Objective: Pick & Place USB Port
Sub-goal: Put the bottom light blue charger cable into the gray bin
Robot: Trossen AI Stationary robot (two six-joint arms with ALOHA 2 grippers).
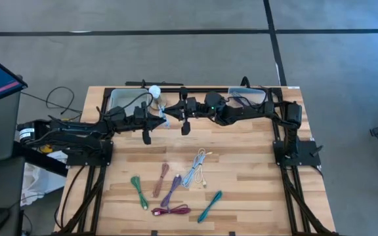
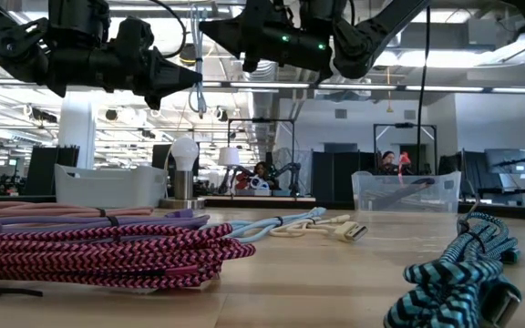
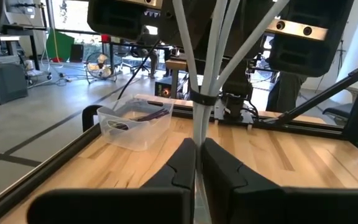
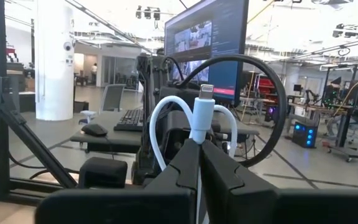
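A pale bundled USB cable [image 2: 199, 96] hangs in the air over the table's far middle, between my two grippers. My left gripper [image 1: 157, 118] comes from the table's left and is shut on it; my right gripper [image 1: 174, 113] comes from the right and is shut on it higher up. In the right wrist view the cable's white plug [image 4: 205, 94] stands above the fingers, with loops arching beside it. In the left wrist view a tie [image 3: 202, 98] binds the strands above the fingers. My left gripper pinches the cable's bundled strands [image 3: 195, 134] between its two fingers, just below the tie. The fingers come level from the table's left and lie across the strands. The cable is clear of the table and runs upright through the hold. My right gripper pinches the cable just under its plug [image 4: 197, 134] between its two fingers. The fingers come roughly level from the table's right. The plug stands upright above them, and the cable is lifted clear of the table.
Several coiled cables lie on the near half: green [image 1: 138, 190], pink [image 1: 161, 180], purple [image 1: 174, 189], magenta [image 1: 171, 210], teal [image 1: 210, 206], pale blue [image 1: 196, 168]. Clear bins stand at the far left [image 1: 125, 98] and far right [image 1: 248, 97]. A white bulb [image 1: 154, 92] stands by the left bin.
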